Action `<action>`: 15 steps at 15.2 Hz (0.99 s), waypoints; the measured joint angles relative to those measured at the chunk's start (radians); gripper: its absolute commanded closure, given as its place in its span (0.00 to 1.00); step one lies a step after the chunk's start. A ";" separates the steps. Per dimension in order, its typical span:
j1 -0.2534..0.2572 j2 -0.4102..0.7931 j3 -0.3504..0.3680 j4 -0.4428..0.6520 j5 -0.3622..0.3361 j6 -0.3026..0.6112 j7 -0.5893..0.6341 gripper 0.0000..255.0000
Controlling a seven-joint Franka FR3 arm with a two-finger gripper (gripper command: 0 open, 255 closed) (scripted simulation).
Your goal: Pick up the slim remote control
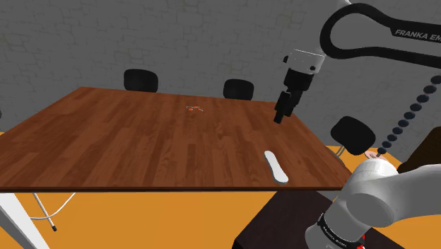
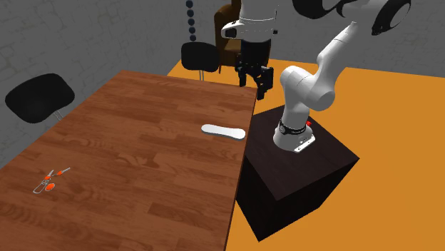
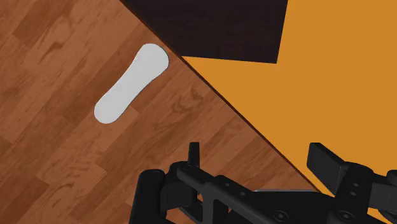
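**Q:** Survey the second exterior view from left to right. What is at the left?

**A:** A small item [image 2: 48, 180] with orange parts lies flat on the wooden tabletop [image 2: 135, 142], near that view's left edge. Its type cannot be determined. A black chair [image 2: 39, 96] stands beside that side of the tabletop.

**Q:** Where is the remote?

**A:** The remote [image 2: 223, 131] (drawn plain white, long and narrow, with rounded ends) lies flat on the tabletop, just beside the edge that faces the stand. It is well apart from the small item. Nothing touches it.

**Q:** What is the state of the hand?

**A:** The hand [image 2: 254, 87] hangs above the tabletop's corner, to the right of the remote and higher than it, pointing down. Its two fingers [image 3: 327, 162] stand apart with nothing between them. In the wrist view the remote lies beyond the fingers, not between them. The tabletop's edge runs diagonally beneath the hand, with orange floor [image 3: 337, 83] past it.

**Q:** What is further right?

**A:** The dark box stand [image 2: 307, 171] sits on the floor, just beside the tabletop's edge. It carries the white arm [image 2: 303, 89].
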 measured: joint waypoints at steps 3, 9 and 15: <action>-0.014 -0.001 -0.002 -0.032 -0.004 0.029 0.013 0.00; -0.085 0.029 -0.023 -0.185 -0.029 0.205 0.062 0.00; -0.159 0.086 -0.036 -0.327 -0.048 0.400 0.127 0.00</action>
